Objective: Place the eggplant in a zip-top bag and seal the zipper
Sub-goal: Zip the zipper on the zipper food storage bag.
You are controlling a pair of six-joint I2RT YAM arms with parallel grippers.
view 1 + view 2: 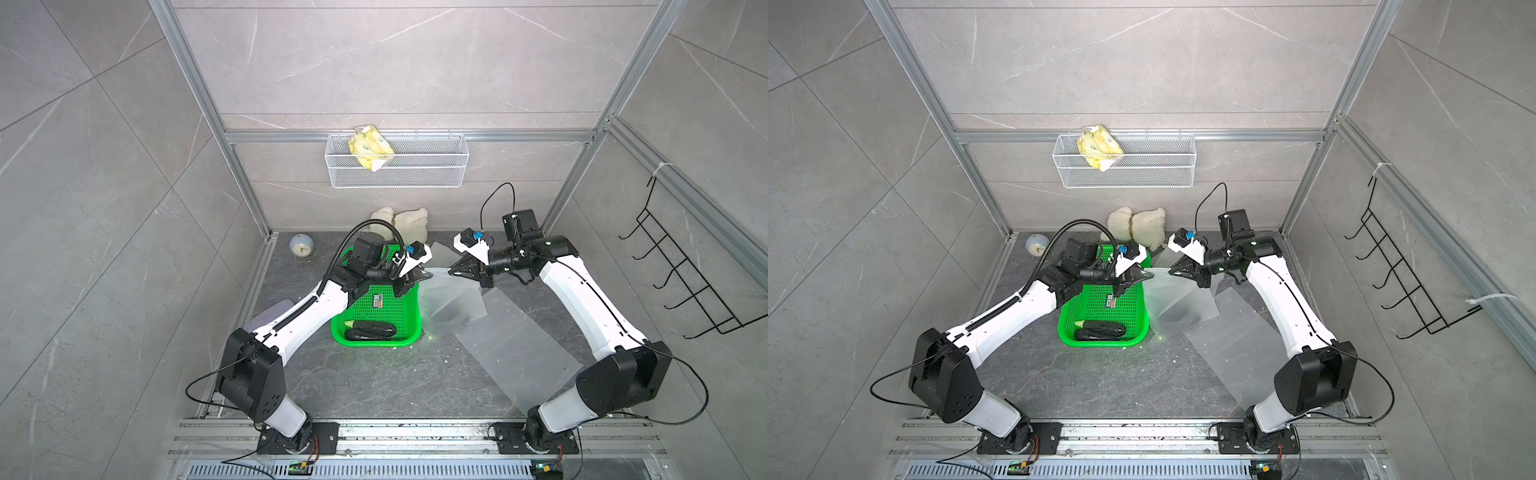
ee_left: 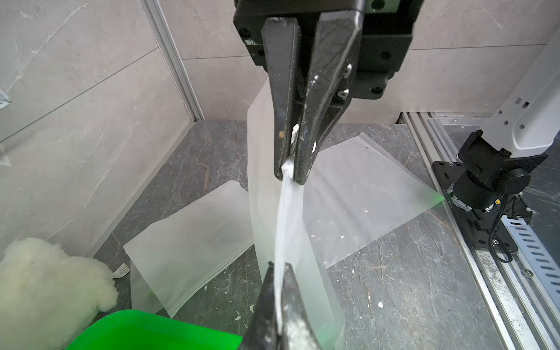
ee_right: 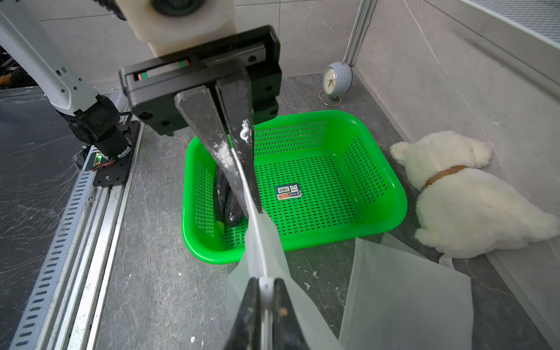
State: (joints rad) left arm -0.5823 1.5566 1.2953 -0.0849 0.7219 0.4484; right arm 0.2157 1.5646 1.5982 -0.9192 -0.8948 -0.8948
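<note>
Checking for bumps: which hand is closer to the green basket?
Left. The left hand hangs over the basket's far corner, shut on the bag's top edge; the right hand pinches that same edge farther out, off the basket's side.

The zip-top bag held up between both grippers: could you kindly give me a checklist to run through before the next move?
1. Left gripper shut on the zip-top bag's top edge: ok.
2. Right gripper shut on the same edge: ok.
3. Zipper strip stretched straight between them: ok.
4. Zipper sealed along its whole length: cannot tell.
5. Bag loaded: cannot tell. Only a dark shape shows through the frosted film in both top views, while eggplants lie in the green basket.
6. Spare bags flat on the table, not gripped: ok.
</note>
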